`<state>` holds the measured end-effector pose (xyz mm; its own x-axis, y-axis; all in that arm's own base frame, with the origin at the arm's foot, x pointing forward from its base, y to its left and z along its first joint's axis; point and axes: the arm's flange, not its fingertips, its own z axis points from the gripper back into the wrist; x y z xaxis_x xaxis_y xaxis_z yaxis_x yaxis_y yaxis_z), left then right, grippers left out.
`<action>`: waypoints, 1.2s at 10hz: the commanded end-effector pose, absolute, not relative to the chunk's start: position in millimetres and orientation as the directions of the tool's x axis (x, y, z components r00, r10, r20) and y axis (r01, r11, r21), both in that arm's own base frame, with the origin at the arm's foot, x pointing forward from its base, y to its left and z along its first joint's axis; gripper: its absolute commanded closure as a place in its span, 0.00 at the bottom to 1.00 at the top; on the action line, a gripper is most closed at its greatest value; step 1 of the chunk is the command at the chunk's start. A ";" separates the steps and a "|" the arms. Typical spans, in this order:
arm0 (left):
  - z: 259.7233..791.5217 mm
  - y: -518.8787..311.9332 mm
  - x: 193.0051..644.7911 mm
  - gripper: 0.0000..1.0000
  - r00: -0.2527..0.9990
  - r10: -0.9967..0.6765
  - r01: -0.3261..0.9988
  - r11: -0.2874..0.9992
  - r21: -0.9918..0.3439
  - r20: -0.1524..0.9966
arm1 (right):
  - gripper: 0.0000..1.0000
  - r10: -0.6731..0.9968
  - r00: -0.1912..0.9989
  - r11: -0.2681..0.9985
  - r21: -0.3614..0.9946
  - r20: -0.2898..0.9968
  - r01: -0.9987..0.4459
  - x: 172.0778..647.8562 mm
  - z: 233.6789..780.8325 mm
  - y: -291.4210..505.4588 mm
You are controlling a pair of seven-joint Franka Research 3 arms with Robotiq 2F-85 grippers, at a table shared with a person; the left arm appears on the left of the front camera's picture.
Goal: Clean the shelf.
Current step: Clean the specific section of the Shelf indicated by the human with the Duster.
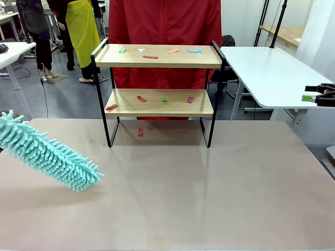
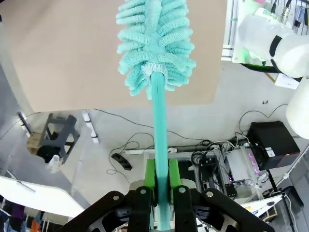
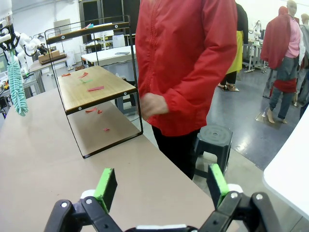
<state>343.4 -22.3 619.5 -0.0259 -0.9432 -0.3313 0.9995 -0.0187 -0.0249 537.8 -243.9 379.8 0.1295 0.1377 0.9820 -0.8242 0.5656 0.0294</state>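
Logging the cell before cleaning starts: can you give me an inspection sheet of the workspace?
Surface: beige tabletop, mostly bare.
Job's things: shelf upright at the far side; teal duster held tilted at the table's left.
Clutter: coloured paper scraps on both boards and on the tabletop under the shelf.
Pincers: left pincer shut on the duster's handle; right pincer open, empty.
Cables: loose cables on the floor below the left arm.
Surroundings: person in a red jacket standing behind the shelf; white table to the right.
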 end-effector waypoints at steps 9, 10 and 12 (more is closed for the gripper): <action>624.0 -21.0 342.3 0.87 -0.029 -0.940 0.999 -0.020 -0.028 -0.341 | 0.00 0.138 0.144 0.579 0.038 0.980 -0.814 539.1 388.6 -240.4; 624.0 -21.0 342.3 0.87 -0.029 -0.940 0.999 -0.020 -0.028 -0.341 | 0.00 0.138 0.144 0.579 0.038 0.980 -0.814 539.1 388.6 -240.4; 624.0 -21.0 342.3 0.87 -0.029 -0.940 0.999 -0.020 -0.028 -0.341 | 0.00 0.138 0.144 0.579 0.038 0.980 -0.814 539.1 388.6 -240.4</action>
